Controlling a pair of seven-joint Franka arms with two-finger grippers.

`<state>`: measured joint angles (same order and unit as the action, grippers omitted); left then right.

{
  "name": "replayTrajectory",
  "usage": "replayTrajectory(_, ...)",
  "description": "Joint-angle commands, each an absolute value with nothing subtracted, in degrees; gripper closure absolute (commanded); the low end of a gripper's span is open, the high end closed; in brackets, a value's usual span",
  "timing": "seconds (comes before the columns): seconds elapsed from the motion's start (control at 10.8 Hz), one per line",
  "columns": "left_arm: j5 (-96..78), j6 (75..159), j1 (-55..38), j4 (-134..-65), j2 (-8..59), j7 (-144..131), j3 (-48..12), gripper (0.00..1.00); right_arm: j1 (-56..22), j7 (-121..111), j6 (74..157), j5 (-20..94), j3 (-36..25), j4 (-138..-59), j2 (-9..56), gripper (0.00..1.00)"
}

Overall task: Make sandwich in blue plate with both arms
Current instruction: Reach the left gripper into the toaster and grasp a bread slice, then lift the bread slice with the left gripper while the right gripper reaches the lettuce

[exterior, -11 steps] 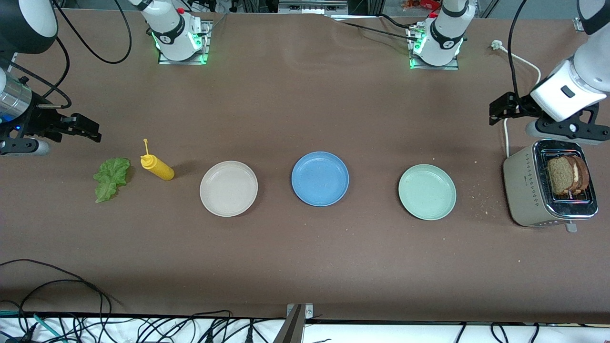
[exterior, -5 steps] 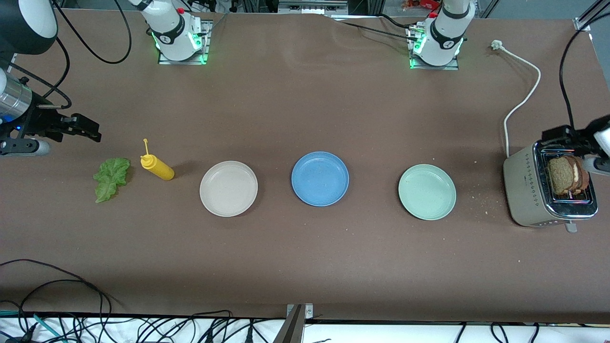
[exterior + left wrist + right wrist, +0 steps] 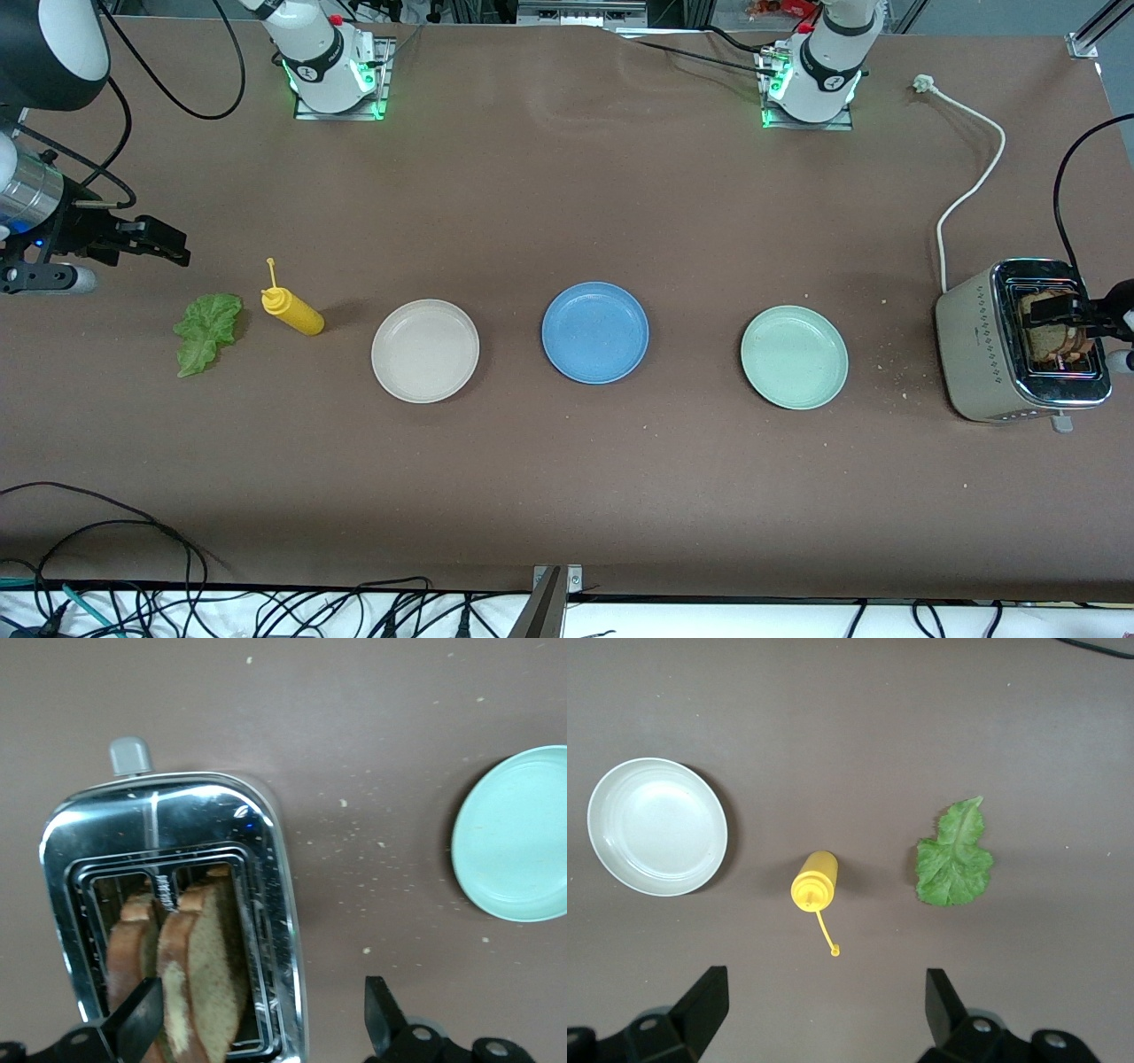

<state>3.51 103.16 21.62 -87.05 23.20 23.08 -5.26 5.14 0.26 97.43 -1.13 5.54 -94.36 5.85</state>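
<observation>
Table unchanged; left tool now over toaster

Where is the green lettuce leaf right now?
The ruffled green lettuce leaf lies flat on the brown table toward the right arm's end, beside the yellow squeeze bottle, which separates it from the round beige plate.

brown table, lettuce leaf, mustard bottle, three plates, toaster, apparently crumbs

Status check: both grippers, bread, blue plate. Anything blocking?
Left gripper open over toaster, astride bread slices. Right gripper open, waiting above mustard bottle and lettuce. Blue plate bare. Nothing blocking.
</observation>
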Motion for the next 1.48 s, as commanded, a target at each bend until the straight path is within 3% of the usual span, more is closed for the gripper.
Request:
replayTrajectory(0.0, 6.9, 103.4, 22.8, -85.0, 25.9, 24.3, -5.8, 0.0, 5.5, -0.3, 96.9, -1.9, 4.4, -94.3, 6.7, 0.01)
replayTrajectory(0.56, 6.2, 102.7, 24.2, -86.8, 27.4, 22.8, -5.9, 0.0, 5.5, -0.4, 97.3, -5.6, 2.9, -95.4, 10.1, 0.0)
replayTrajectory(0.83, 5.0, 96.9, 24.1, -86.8, 27.3, 17.7, -6.0, 0.04, 5.6, -0.7, 98.3, -5.7, 1.9, -96.6, 12.7, 0.01)
replayTrajectory(1.02, 5.0, 95.1, 24.0, -86.7, 27.3, 17.6, -6.0, 0.24, 5.5, -4.8, 102.5, -6.2, -0.2, -98.9, 14.1, 0.01)
replayTrajectory(1.2, 5.1, 95.0, 23.9, -86.2, 27.2, 18.0, -6.1, 0.82, 5.6, -8.2, 107.6, -6.2, -1.7, -102.6, 14.4, 0.0)
replayTrajectory(1.3, 5.1, 94.5, 24.0, -86.0, 27.0, 17.9, -6.1, 0.96, 5.6, -8.3, 108.9, -6.2, -1.8, -103.5, 15.2, 0.01)
replayTrajectory(1.39, 5.7, 93.5, 23.7, -85.5, 26.9, 17.8, -6.2, 1.0, 5.7, -9.1, 110.3, -6.2, -2.5, -104.5, 16.0, 0.0)
